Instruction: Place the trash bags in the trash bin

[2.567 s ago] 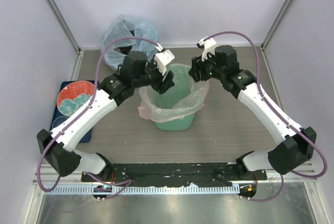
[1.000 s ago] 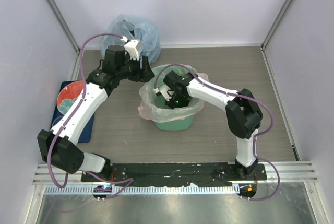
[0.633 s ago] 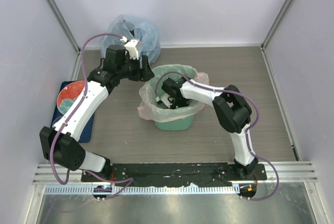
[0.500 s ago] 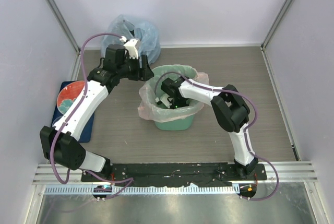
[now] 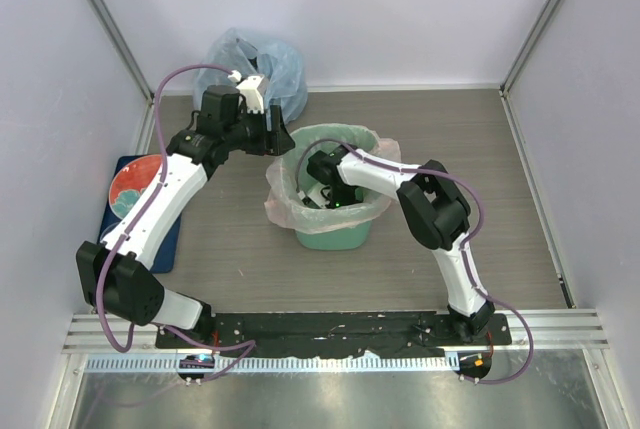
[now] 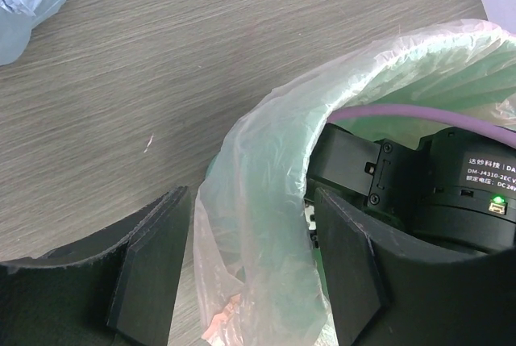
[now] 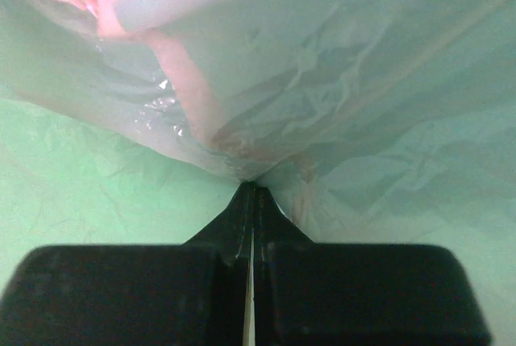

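While right gripper (image 7: 250, 191), jaws together, hides inside trash bin (image 5: 332, 239), left gripper (image 6: 246, 269) gapes astride pink bag (image 6: 258, 160).

We see a bulging pale-blue bag (image 5: 250, 69) at the back left of the grey wood-grain bench (image 5: 450, 129). At the left edge, a red plate (image 5: 130, 189) with teal patterning lies on a dark blue mat (image 5: 108, 239).

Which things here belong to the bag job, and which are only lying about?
For the job:
pink bag
bin
left claw
right claw

Lying about:
blue bag
plate
mat
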Tool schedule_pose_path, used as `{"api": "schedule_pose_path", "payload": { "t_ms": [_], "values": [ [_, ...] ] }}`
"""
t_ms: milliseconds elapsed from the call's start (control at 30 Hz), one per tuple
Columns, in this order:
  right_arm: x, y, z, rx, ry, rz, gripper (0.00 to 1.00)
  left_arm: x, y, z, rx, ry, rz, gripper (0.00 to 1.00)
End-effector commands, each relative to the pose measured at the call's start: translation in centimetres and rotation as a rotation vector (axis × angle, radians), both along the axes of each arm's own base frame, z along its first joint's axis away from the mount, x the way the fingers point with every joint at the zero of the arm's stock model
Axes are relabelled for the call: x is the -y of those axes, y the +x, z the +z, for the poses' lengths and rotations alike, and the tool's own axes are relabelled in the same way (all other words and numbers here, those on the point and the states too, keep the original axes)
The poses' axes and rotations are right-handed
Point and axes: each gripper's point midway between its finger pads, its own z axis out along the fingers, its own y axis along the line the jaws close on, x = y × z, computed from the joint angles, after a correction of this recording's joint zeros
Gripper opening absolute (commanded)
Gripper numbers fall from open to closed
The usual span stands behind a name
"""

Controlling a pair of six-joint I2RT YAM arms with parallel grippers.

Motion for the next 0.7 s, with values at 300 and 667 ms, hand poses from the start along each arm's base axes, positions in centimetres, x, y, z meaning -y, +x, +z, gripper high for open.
{"api": "schedule_pose_path", "payload": {
  "t_ms": [300,667],
  "values": [
    [-3.4,1.9,5.9,0.164,0.216,-0.006,0.01,0.4,-0.1,3.5,0.079,-0.075,-0.015,0.67],
    [-5.6,2.6,12.7,0.289,0.406,-0.009,0.01,-1.1,0.4,5.5,0.144,-0.104,0.010,0.67]
  ]
}}
